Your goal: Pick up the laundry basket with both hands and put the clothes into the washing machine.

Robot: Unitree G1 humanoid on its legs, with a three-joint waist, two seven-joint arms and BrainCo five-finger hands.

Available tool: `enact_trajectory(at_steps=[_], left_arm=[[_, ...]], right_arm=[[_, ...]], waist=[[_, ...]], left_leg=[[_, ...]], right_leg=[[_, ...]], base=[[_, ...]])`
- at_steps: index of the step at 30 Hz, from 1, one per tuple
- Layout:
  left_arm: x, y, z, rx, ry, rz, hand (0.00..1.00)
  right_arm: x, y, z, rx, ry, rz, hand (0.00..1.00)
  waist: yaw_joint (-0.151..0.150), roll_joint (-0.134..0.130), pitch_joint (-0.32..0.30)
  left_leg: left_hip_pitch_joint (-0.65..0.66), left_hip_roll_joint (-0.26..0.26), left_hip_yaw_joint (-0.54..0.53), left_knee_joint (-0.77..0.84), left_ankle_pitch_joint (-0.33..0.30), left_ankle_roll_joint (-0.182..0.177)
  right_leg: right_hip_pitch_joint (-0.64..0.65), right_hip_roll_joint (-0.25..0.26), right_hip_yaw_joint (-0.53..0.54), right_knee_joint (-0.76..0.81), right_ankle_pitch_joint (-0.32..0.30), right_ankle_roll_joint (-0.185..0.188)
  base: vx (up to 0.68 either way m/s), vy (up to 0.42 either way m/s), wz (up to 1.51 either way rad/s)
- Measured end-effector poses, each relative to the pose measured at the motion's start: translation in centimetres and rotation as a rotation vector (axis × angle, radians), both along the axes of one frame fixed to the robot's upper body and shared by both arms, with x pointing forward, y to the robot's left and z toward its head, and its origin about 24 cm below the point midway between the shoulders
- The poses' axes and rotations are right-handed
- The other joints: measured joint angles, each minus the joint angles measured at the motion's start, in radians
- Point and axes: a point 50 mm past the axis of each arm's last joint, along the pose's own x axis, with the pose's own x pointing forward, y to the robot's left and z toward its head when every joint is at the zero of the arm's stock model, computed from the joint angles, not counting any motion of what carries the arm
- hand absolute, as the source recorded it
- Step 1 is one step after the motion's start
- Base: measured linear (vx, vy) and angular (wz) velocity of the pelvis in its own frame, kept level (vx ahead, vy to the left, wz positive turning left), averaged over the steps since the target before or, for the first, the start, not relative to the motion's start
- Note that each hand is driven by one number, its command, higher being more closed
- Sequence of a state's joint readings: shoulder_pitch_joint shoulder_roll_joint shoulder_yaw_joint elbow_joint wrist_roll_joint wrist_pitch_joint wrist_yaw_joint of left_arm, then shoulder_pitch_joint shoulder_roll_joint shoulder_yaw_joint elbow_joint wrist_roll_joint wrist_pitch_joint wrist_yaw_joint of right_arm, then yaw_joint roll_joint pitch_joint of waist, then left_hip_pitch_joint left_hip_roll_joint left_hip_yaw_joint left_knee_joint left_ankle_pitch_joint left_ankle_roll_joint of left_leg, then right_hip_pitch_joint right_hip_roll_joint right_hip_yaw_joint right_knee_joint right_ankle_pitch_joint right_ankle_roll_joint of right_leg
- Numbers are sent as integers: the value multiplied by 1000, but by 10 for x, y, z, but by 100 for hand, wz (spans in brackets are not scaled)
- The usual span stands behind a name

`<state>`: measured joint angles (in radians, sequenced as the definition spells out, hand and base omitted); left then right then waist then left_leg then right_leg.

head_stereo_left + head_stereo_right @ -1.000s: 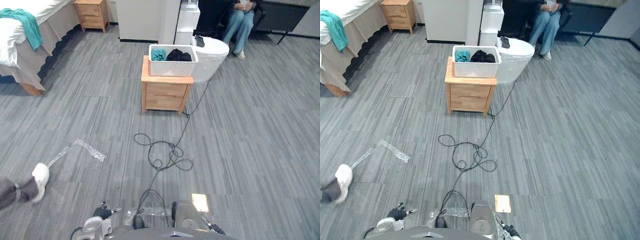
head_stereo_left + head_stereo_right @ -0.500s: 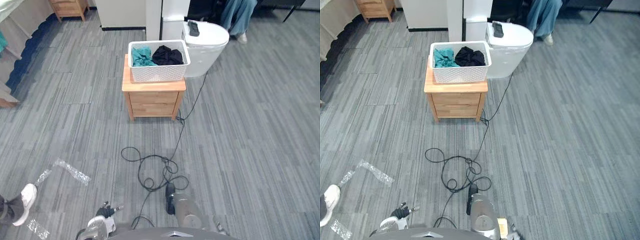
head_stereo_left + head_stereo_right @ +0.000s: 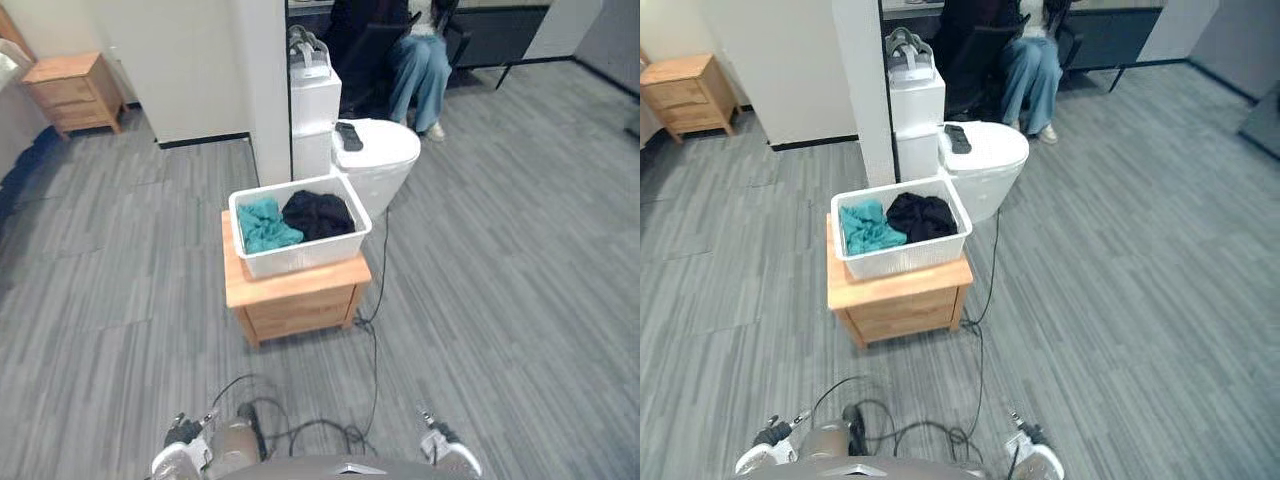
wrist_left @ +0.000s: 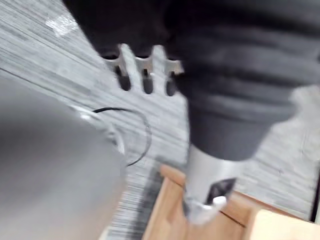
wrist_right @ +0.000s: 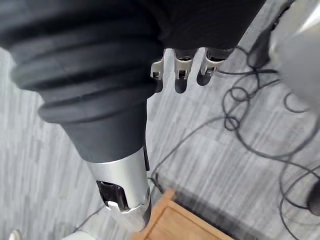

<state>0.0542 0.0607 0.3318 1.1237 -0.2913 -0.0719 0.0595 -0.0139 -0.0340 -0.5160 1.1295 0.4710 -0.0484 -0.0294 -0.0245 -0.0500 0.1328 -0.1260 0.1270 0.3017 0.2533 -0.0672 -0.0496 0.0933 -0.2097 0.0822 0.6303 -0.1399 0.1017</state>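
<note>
White plastic is what I steer for: the laundry basket [image 3: 305, 262] sits on top of a small wooden nightstand [image 3: 300, 302], straight ahead of me and well apart from both hands. A teal garment [image 3: 265, 225] lies in its left half and a black one [image 3: 318, 213] in its right.

Its long axis runs across my view, so the short ends face left and right, one for each hand. It is skewed a little, with the left end turned slightly nearer me.

My left hand [image 3: 183, 436] and right hand [image 3: 440, 445] hang low at my sides, and the basket lies about midway between them. Neither hand is clearly nearer, though I judge the left has the shorter reach to its end.

In the wrist views the left fingers [image 4: 142, 70] and right fingers [image 5: 180, 67] hang loose and hold nothing.

Just behind the basket and to its right stands the rounded white washing machine [image 3: 385, 165], with a dark flat object [image 3: 349, 135] on its lid. A seated person [image 3: 415, 70] is beyond it.

No label or writing is legible to me on basket, nightstand or machine.
</note>
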Motion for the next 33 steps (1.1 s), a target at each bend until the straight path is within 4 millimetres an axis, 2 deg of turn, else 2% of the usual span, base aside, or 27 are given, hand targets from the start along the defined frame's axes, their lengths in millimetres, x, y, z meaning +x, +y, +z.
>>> enact_trajectory(at_steps=[1,2,3,4,5,6,7,8,9,10,11,12,13,14,15,17,19,21,22,24,27,29,33], left_arm=[[-2,3,0,7,17,-20,0],[-3,4,-1,10,27,-28,0],[-5,5,-1,12,42,-46,0],[-4,4,-1,15,45,-74,0],[-2,4,-1,20,46,-101,0],[-2,4,-1,22,47,-104,0],[3,5,0,26,36,-109,0],[6,5,1,28,29,-114,0],[9,5,2,30,23,-124,0],[10,6,2,36,21,-128,0],[11,11,3,51,23,-134,0],[9,9,3,45,28,-130,0],[4,-5,-1,5,37,-112,0],[1,-16,-4,-26,42,-92,0],[1,-22,-5,-45,37,-73,0],[5,-22,-3,-35,25,-67,0],[12,-20,0,-12,-1,-58,0],[30,-19,10,24,-101,-83,0],[35,-19,14,32,-138,-82,0],[59,-14,35,58,-300,-72,0],[76,-5,58,91,-446,-54,0],[90,8,80,143,-557,-52,0],[109,32,114,240,-702,-61,0]], right_arm=[[-7,8,-4,26,23,-1,0],[-13,13,-6,41,42,1,0],[-23,17,-9,56,70,-1,0],[-28,16,-10,56,79,-5,0],[-28,13,-9,47,77,-8,0],[-29,13,-9,46,79,-9,0],[-30,11,-9,44,80,-17,0],[-31,11,-9,44,81,-20,0],[-32,11,-9,46,84,-24,0],[-33,11,-10,48,87,-24,0],[-36,12,-10,53,96,-25,0],[-36,9,-10,45,97,-24,0],[-33,-5,-7,9,91,-17,0],[-30,-15,-4,-24,87,2,0],[-24,-24,-1,-56,81,30,0],[-16,-29,3,-85,64,60,0],[7,-33,14,-144,-24,119,0],[45,-39,45,-280,-205,203,0],[54,-41,55,-324,-255,218,0],[81,-48,93,-474,-421,226,0],[94,-52,122,-590,-521,240,0],[103,-53,145,-676,-597,268,0],[111,-59,169,-779,-661,305,0]], waist=[[-12,0,5],[-13,-6,7],[-3,-8,8],[-3,-4,11],[-8,0,12],[-11,0,12],[-14,1,13],[-17,1,13],[-24,0,13],[-25,-3,14],[-26,-19,17],[-27,-21,18],[-29,36,28],[-34,82,28],[-38,104,26],[-36,101,26],[-36,92,27],[-40,88,26],[-40,86,26],[-41,79,25],[-43,77,24],[-44,90,28],[-44,104,33]], left_leg=[[45,-6,1,-18,-7,7],[81,-9,2,-32,-8,11],[154,-13,6,-68,-6,15],[208,-13,12,-102,-6,15],[258,-13,28,-142,-6,15],[277,-13,29,-156,-6,15],[302,-11,28,-186,-6,14],[305,-9,29,-196,-6,13],[303,-3,32,-209,-10,-10],[305,-4,33,-217,-11,-26],[323,-12,30,-230,-17,-60],[340,-9,26,-239,-19,-70],[349,35,28,-246,-5,-97],[342,64,29,-247,3,-112],[339,82,27,-247,26,-138],[335,93,26,-247,66,-168],[331,104,27,-246,83,-159],[302,108,26,-238,91,-165],[295,107,26,-239,91,-165],[258,99,24,-239,100,-162],[231,89,24,-237,112,-170],[213,88,26,-236,113,-170],[208,85,30,-236,113,-170]], right_leg=[[-39,-1,15,119,38,59],[-59,1,13,183,38,78],[-99,-9,-35,265,13,80],[-117,-36,-109,282,-23,58],[-135,-75,-202,249,-66,47],[-146,-90,-239,210,-77,50],[-174,-106,-285,71,-88,49],[-182,-105,-289,-5,-85,51],[-194,-101,-290,-169,-42,54],[-198,-96,-284,-289,50,49],[-201,-90,-260,-379,208,30],[-194,-84,-255,-377,167,19],[-184,-44,-269,-382,162,14],[-172,-16,-289,-405,151,2],[-162,7,-301,-419,142,-8],[-153,18,-316,-428,137,-13],[-141,34,-319,-455,139,-16],[-150,39,-321,-481,153,-29],[-155,39,-323,-488,158,-30],[-165,35,-335,-529,187,-30],[-165,30,-339,-581,213,-28],[-166,35,-338,-632,237,-23],[-165,41,-325,-673,269,-25]], base=[[445,250,14],[462,186,12],[330,111,4],[443,148,3],[244,70,9],[322,17,18],[258,-49,22],[296,-131,34],[239,-195,32],[306,-295,29],[272,-300,12],[277,-307,-5],[257,-266,-9],[278,-266,1],[211,-211,16],[134,-184,12],[84,-133,1],[29,-65,3],[-13,-19,6],[-22,0,14],[-29,3,4],[-33,-16,-10],[-35,-14,-15]])
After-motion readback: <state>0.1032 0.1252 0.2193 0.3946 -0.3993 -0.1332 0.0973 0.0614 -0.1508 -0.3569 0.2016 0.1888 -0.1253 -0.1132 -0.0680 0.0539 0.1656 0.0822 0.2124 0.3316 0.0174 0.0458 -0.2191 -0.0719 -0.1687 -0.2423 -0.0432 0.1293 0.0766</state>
